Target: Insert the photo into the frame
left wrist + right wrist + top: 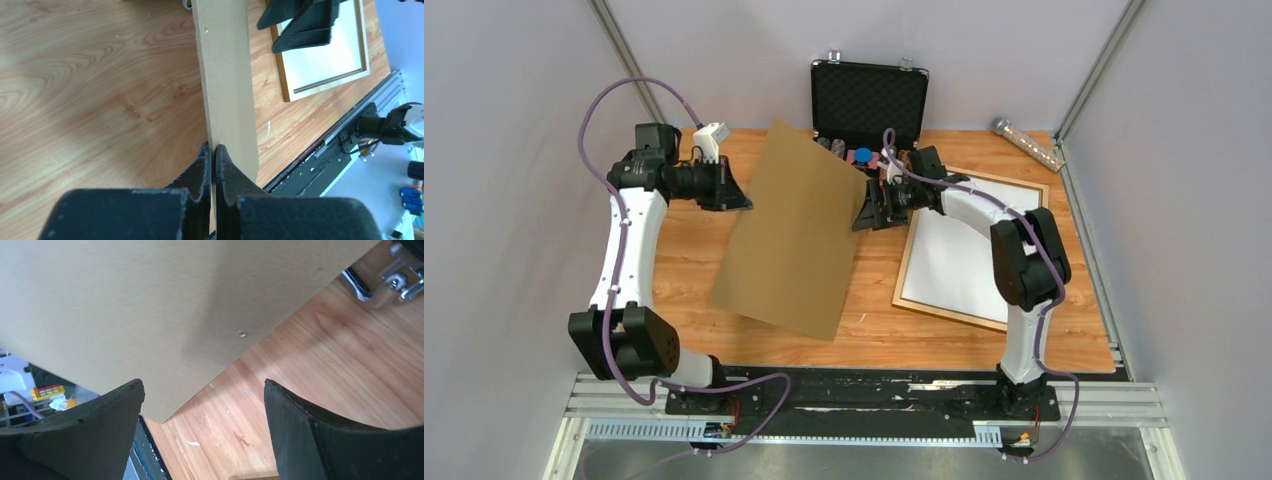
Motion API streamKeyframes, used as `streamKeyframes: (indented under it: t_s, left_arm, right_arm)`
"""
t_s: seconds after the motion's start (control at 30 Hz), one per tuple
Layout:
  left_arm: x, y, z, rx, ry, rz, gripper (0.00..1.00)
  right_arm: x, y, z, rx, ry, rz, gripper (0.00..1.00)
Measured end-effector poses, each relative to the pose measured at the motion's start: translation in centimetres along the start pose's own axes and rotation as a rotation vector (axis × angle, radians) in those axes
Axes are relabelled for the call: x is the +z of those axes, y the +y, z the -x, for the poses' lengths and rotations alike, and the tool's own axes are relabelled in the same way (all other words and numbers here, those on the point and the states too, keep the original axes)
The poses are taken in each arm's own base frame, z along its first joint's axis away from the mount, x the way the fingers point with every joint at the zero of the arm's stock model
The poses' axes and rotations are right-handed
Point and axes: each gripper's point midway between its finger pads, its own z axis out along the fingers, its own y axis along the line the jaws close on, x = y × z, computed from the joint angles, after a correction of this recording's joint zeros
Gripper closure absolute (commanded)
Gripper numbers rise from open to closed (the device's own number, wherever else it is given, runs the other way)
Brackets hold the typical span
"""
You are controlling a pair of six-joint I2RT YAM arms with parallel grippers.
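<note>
the left gripper (742,192) is pressed together on the left edge of a brown backing panel (794,240), its fingers (202,165) pinching the thin board between them. the right gripper (864,212) stands at the panel's opposite edge with its jaws spread wide and nothing between them; whether a finger touches the board i cannot tell. under it all is the wooden table (689,260). the panel, the biggest loose thing, hangs tilted between the two arms, its right side clear of the tabletop. to its right the frame (905,270) lies flat on the table, and the photo (954,265) rests inside its rails, white side up. behind, a black case (869,100) stands open, with a few chips (862,155) at its foot.
</note>
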Motion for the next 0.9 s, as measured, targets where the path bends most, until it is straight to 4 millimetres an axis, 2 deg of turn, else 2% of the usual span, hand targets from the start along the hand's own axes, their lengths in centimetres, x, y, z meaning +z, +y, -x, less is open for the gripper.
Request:
streamKeyframes:
  t_s: [0.17, 0.37, 0.53, 0.67, 0.9]
  left_arm:
    - [-0.4, -0.4, 1.2, 0.026, 0.002, 0.107, 1.0]
    - [-1.4, -0.5, 2.8, 0.018, 0.009, 0.226, 1.0]
    - [-1.0, -0.9, 4.3, 0.035, 0.025, 0.282, 1.0]
    - [-0.3, -1.9, 4.8, 0.079, 0.038, 0.304, 1.0]
    - [0.4, -3.1, 5.0, 0.093, 0.039, 0.309, 1.0]
  right_arm:
    - [-1.9, 2.8, 1.0, -0.074, -0.029, 0.063, 0.13]
    - [-2.9, 5.0, 1.9, -0.096, -0.028, 0.121, 0.13]
    - [-3.8, 6.9, 3.9, -0.136, -0.058, 0.16, 0.13]
    - [-4.1, 7.6, 4.6, -0.15, -0.07, 0.174, 0.13]
    - [-3.8, 7.2, 4.2, -0.128, -0.052, 0.174, 0.13]
